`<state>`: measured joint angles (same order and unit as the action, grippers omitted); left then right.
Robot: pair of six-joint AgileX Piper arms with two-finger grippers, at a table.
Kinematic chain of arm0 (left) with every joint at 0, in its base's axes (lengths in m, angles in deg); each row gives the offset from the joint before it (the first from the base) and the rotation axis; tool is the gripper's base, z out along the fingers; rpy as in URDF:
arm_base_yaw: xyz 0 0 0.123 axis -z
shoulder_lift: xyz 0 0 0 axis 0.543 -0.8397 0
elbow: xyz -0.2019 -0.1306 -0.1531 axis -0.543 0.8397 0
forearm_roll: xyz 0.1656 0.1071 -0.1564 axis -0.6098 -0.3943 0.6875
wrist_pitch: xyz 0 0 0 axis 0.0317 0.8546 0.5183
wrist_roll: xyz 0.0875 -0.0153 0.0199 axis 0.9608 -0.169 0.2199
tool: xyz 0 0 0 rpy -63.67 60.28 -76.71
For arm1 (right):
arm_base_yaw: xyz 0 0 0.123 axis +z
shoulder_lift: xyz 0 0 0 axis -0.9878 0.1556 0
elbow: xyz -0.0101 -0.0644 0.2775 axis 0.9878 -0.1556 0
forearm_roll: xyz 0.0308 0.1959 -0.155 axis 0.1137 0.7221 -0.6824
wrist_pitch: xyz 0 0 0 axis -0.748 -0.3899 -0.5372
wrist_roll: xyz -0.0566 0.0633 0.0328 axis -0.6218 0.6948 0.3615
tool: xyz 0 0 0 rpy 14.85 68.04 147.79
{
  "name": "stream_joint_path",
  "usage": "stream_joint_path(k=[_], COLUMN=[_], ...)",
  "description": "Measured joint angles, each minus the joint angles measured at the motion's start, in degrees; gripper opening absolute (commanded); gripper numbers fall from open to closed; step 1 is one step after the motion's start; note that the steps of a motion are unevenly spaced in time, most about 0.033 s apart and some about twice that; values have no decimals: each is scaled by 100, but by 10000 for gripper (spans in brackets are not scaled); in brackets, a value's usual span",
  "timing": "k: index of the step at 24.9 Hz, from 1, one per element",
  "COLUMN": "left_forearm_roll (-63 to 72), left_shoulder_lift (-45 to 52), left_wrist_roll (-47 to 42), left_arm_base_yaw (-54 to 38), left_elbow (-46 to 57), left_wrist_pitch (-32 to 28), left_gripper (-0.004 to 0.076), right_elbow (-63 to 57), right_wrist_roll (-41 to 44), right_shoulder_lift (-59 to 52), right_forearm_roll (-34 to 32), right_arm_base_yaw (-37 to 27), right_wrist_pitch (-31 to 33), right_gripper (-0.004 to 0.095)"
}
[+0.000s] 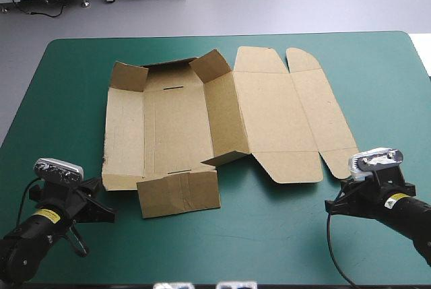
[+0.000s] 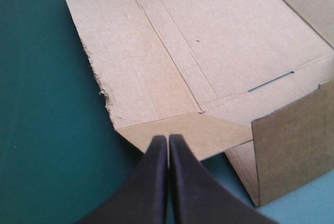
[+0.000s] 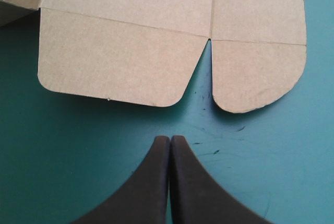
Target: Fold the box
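Observation:
The brown box (image 1: 222, 114) lies mostly flat in the middle of the teal-green table. Its left half has short walls partly raised at the far end and a flap (image 1: 178, 193) folded out at the near edge. The lid panels (image 1: 283, 110) lie flat on the right. My left gripper (image 1: 101, 191) sits near the table's front left, shut, its tip (image 2: 168, 139) just at the box's near left corner (image 2: 156, 127). My right gripper (image 1: 333, 203) rests near the front right, shut, with its tip (image 3: 169, 139) a short way before the lid's rounded flaps (image 3: 115, 57).
Bare teal-green cover (image 1: 269, 235) runs along the front edge between the two arms and around the box on all sides. The box's left edge (image 2: 99, 85) is ragged.

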<state>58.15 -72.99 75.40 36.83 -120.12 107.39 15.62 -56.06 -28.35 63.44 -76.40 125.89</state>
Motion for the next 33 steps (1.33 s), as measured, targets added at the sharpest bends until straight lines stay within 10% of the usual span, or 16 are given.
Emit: stream_joint_path(k=[27, 33], left_forearm_roll=[238, 479], left_shoulder_lift=[-79, -1288], left_wrist_roll=[-607, -1001], left_arm_base_yaw=[0, 0], left_elbow=[-16, -1241], left_wrist_pitch=[634, 807], left_gripper=[3, 368], right_elbow=[0, 266], right_wrist_roll=[-67, 140], right_shoulder_lift=[6, 661], right_forearm_roll=[0, -5], right_arm_base_yaw=[0, 4], right_wrist_pitch=[291, 327], right_gripper=[-6, -6])
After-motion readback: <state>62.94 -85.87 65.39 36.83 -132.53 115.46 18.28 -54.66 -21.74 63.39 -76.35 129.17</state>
